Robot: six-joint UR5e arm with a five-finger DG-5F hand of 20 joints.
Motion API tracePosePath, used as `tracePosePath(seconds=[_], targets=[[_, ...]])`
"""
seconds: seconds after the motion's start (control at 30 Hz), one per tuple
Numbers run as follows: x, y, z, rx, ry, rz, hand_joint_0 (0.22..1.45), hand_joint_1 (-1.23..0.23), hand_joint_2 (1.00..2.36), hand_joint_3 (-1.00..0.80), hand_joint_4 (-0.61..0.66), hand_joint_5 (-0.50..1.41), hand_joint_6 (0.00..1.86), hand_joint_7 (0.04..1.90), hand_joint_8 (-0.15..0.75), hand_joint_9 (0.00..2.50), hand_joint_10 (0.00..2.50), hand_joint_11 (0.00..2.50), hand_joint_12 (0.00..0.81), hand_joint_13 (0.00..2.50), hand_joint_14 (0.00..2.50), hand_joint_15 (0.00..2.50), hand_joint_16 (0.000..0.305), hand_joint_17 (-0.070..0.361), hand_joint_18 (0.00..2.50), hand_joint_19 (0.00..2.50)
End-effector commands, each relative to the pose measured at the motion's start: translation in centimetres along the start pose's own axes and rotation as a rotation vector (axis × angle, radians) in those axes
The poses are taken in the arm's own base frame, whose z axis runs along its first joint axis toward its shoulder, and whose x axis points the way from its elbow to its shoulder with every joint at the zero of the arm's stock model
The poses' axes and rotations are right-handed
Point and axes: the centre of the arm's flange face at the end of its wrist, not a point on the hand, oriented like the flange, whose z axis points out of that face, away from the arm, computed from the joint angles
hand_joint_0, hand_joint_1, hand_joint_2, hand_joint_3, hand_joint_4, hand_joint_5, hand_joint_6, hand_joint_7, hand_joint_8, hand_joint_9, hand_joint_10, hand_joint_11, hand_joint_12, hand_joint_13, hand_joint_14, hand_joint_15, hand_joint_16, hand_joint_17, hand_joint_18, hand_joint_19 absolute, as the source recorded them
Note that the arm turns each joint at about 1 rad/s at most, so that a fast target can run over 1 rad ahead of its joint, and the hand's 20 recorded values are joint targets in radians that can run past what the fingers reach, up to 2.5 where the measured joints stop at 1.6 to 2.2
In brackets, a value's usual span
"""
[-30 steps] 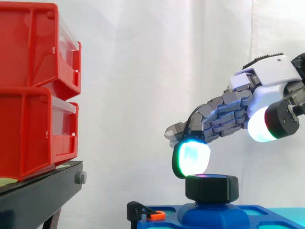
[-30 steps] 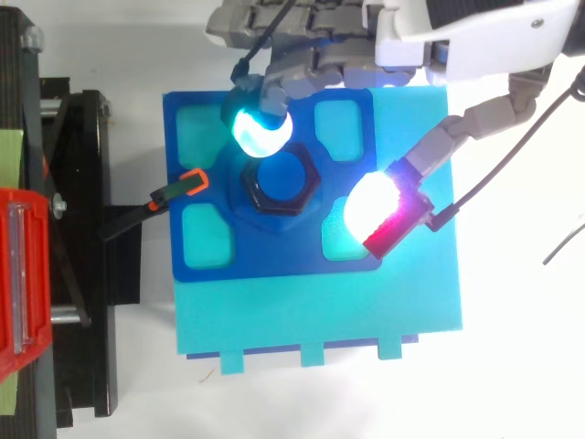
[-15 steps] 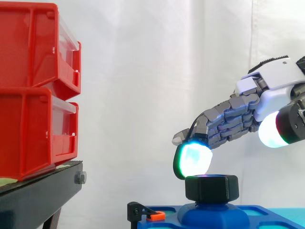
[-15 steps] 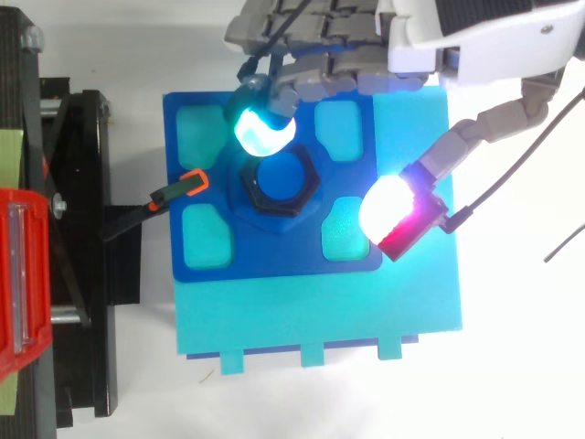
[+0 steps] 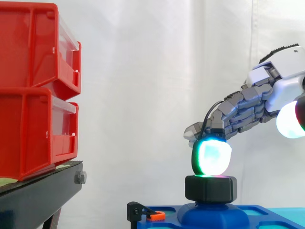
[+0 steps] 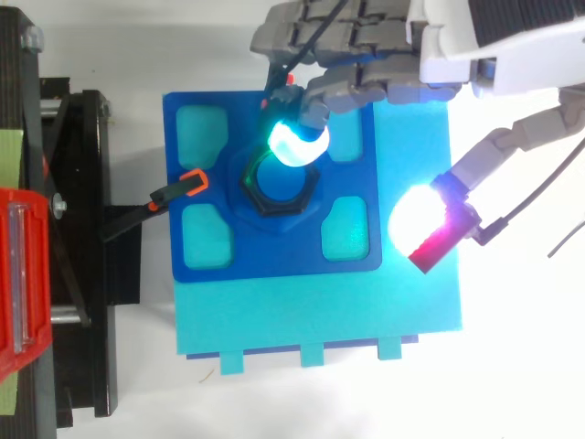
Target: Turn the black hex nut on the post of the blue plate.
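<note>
At the middle of the blue plate, the black hex nut sits on the blue post. One cyan-green fingertip touches the nut's top rim. The robot hand is spread, its thumb pad held well apart over the cyan base, just past the plate's right edge. An orange-tipped clamp sits at the plate's left edge. The nut's left and near flanks stand free. Red bins on a black stand lie well apart, leftward.
</note>
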Motion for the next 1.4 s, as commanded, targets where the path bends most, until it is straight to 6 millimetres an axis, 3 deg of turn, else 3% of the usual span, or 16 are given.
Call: tracePosePath(seconds=[0.0, 0.8, 0.93, 0.97, 1.23, 1.37], targets=[[0.0, 0.3, -0.2, 0.002, 0.011, -0.006, 0.45, -0.45, 1.0, -0.5, 0.21, -0.24, 0.5, 0.86, 0.162, 0.0, 0.0, 0.0, 0.3, 0.0, 0.0, 0.0, 0.043, 0.098, 0.0, 0.0], [-0.4, 5.2, -1.9, 0.042, 0.07, -0.013, 0.45, -0.46, 1.0, -0.5, 0.21, -0.24, 0.5, 0.85, 0.163, 0.0, 0.0, 0.0, 0.299, 0.0, 0.0, 0.0, 0.043, 0.097, 0.0, 0.0], [-1.3, 6.3, -2.6, 0.058, 0.046, -0.003, 0.45, -0.46, 1.0, -0.5, 0.21, -0.24, 0.5, 0.85, 0.163, 0.0, 0.0, 0.0, 0.299, 0.0, 0.0, 0.0, 0.043, 0.098, 0.0, 0.0], [-2.3, 7.1, -3.3, 0.059, 0.019, 0.013, 0.45, -0.46, 1.0, -0.5, 0.21, -0.24, 0.5, 0.85, 0.163, 0.0, 0.0, 0.0, 0.299, 0.0, 0.0, 0.0, 0.043, 0.097, 0.0, 0.0], [-4.5, 7.7, -2.8, 0.052, -0.081, 0.047, 0.45, -0.46, 1.0, -0.5, 0.21, -0.24, 0.5, 0.83, 0.163, 0.0, 0.0, 0.0, 0.299, 0.0, 0.0, 0.0, 0.043, 0.098, 0.0, 0.0], [-4.7, 7.8, -2.0, 0.03, -0.118, 0.046, 0.45, -0.45, 1.0, -0.5, 0.19, -0.25, 0.5, 0.81, 0.164, 0.0, 0.0, 0.0, 0.3, 0.0, 0.0, 0.0, 0.043, 0.098, 0.0, 0.0]])
